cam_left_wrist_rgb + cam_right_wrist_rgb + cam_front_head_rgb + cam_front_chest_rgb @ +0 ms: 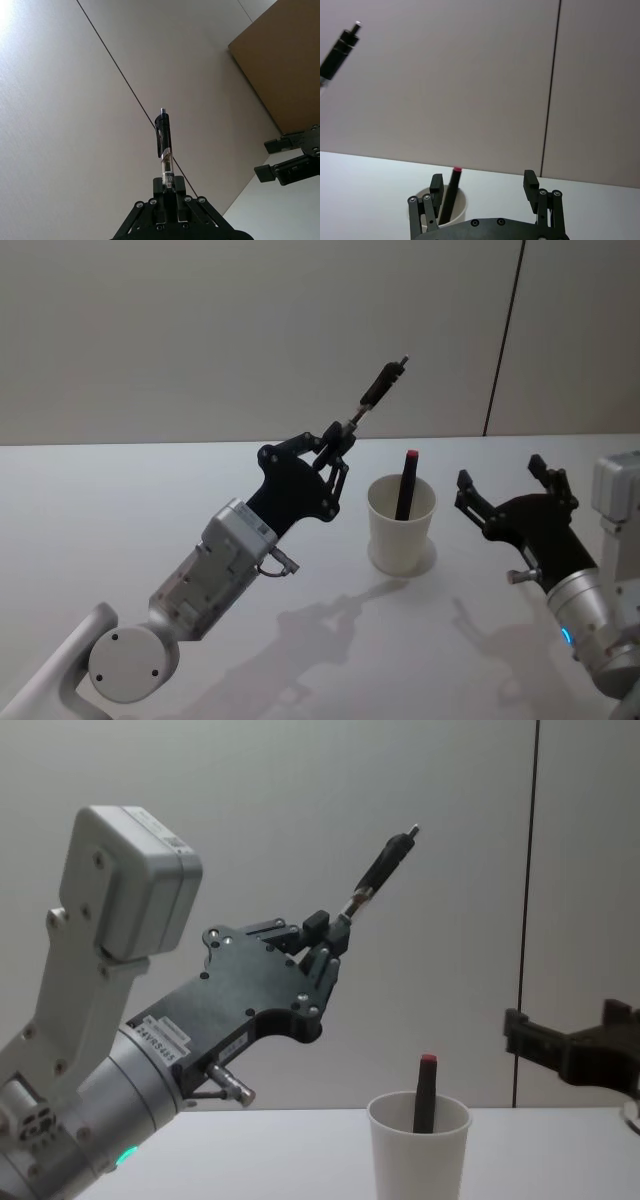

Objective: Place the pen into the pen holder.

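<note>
The left end effector (343, 438) is pinching the pen (383, 385) by its lower end, the barrel slanting up and away from the fingers. The pen holder (402, 530) is standing on the worktop (120, 520) below and to the right of it, carrying a red-capped pen (406, 485). Advisable here — tipping the pen vertical over the rim, clear of that occupant, before letting go. The right end effector (503, 478) is moving wide open beside the holder.
</note>
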